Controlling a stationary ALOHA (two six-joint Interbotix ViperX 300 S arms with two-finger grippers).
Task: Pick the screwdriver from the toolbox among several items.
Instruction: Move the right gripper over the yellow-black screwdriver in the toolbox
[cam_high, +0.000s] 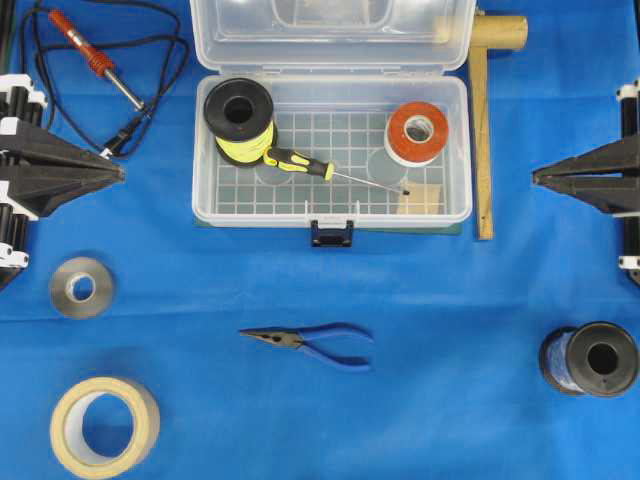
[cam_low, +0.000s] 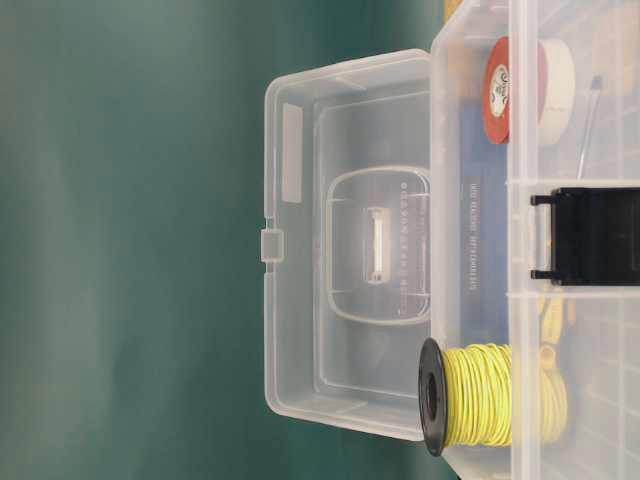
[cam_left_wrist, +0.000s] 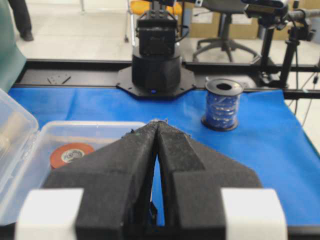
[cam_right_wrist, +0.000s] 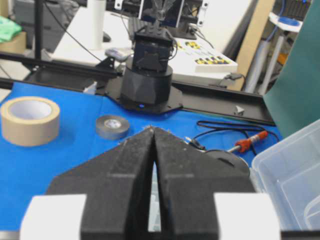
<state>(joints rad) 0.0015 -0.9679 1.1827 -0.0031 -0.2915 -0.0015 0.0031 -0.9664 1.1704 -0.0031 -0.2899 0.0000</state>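
Both pincers, the left gripper (cam_high: 122, 173) and the right gripper (cam_high: 534, 178), are seen clenched on nothing, well apart from the toolbox (cam_high: 455, 150). Inside the toolbox the screwdriver (cam_high: 335, 173) is laid, handle touching the yellow wire spool (cam_high: 240, 122), so the spool could be knocked during grasping. Its long axis runs across the floor, tip toward the orange tape roll (cam_high: 417, 131).

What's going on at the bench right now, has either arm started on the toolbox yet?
Nothing is being handled. The left claw and right claw sit shut and empty at either side of the open toolbox. The screwdriver lies inside on the gridded floor, its handle against the yellow wire spool, with a red tape roll at the other end.
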